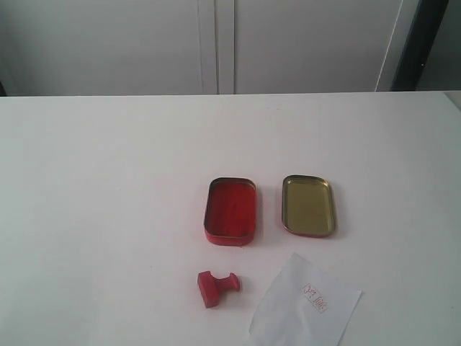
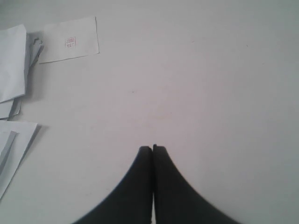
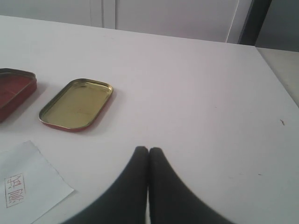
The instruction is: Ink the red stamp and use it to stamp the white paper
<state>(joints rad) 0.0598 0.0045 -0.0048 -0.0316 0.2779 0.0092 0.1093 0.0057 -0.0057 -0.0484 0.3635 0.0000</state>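
The red stamp [image 1: 216,287] lies on its side on the white table, near the front. To its right lies the white paper [image 1: 306,311] [image 3: 25,189], which carries a small red imprint [image 1: 315,298]. Neither gripper shows in the exterior view. My left gripper [image 2: 153,148] is shut with nothing in it, over bare table. My right gripper [image 3: 148,150] is shut and empty too, to the right of the paper and the gold tin [image 3: 77,103].
A shallow red tin [image 1: 231,210] [image 3: 14,91] with red ink sits beside the gold-coloured tin [image 1: 309,205] behind the stamp. In the left wrist view a stamped slip [image 2: 70,39] and several stacked white sheets [image 2: 11,65] lie on the table. Cabinet doors [image 1: 216,43] stand behind the table.
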